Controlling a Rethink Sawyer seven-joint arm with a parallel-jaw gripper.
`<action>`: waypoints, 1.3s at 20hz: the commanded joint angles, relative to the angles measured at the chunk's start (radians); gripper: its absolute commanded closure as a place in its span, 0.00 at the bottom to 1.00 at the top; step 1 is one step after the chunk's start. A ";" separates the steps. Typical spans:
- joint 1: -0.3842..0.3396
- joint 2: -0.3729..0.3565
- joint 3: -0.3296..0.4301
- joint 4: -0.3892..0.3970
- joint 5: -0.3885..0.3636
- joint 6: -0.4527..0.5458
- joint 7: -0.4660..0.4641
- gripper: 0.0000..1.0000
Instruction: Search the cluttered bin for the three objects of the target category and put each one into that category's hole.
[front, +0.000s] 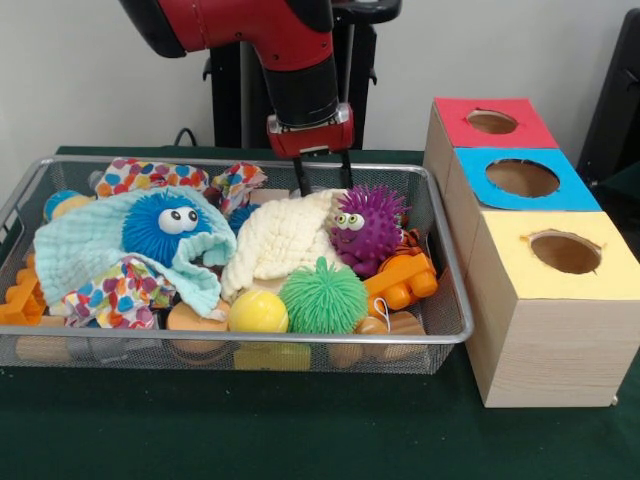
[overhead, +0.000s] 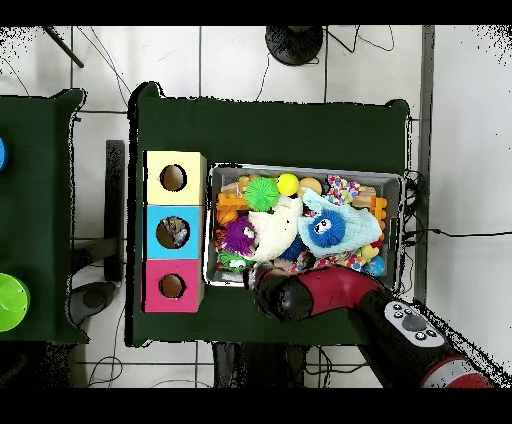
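Note:
A wire mesh bin (front: 455, 300) holds a heap of toys and cloths. Several spiky balls show, among them a blue one with eyes (front: 163, 224) wrapped in a pale blue cloth (front: 80, 250), a purple one with eyes (front: 368, 222), and a green one (front: 322, 296) near the front. My gripper (front: 322, 182) hangs open at the back of the bin, its black fingers (front: 300, 180) down behind a cream cloth (front: 280, 240) and left of the purple ball, with nothing between them. In the overhead view the arm (overhead: 300, 292) hides the gripper.
Beside the bin stand three wooden boxes with holes on top: red (front: 455, 112), blue (front: 480, 185), yellow (front: 520, 275). Something grey lies inside the blue box's hole (overhead: 176, 233). A yellow ball (front: 258, 311), orange blocks (front: 405, 280) and spotted cloths (front: 150, 178) also fill the bin.

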 joint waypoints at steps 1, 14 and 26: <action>-0.057 0.047 0.059 -0.089 -0.097 -0.014 -0.108 0.00; -0.023 0.017 0.036 -0.093 -0.114 -0.013 -0.056 0.00; 0.083 0.067 -0.047 -0.201 -0.149 -0.037 0.000 0.00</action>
